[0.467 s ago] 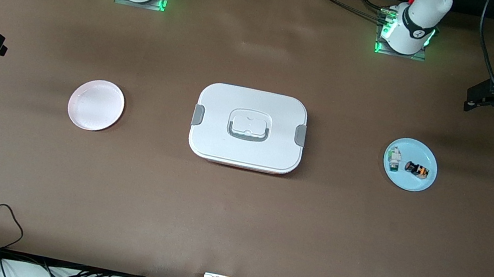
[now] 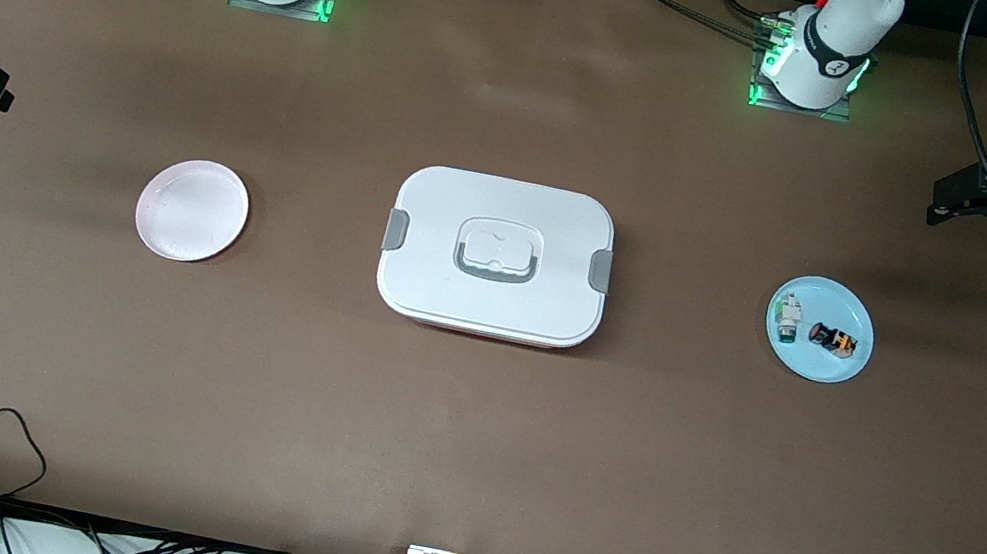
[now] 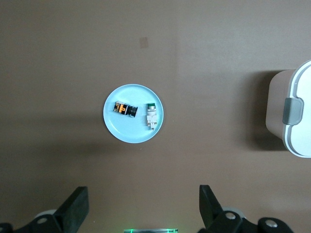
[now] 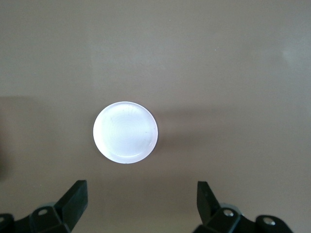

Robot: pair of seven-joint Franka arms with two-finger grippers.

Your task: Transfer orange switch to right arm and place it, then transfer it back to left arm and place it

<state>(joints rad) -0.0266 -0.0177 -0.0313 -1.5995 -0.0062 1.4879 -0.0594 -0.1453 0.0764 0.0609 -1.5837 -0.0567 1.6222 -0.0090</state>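
Orange switch [image 2: 833,339] on blue plate [image 2: 833,369] beside green-white part [image 2: 788,318], seemingly apart, both tools released.

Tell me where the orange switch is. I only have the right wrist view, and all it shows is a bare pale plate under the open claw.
Observer: The orange switch lies on the blue plate, toward the left arm's end of the table.
Operator: What stands between that plate and mine?
Observer: The white box, with its lid on, sits mid-table between the blue plate and your pink plate.
Operator: And the left claw?
Observer: The left claw is open and holds nothing. It is up in the air near the blue plate, not yet at the switch.
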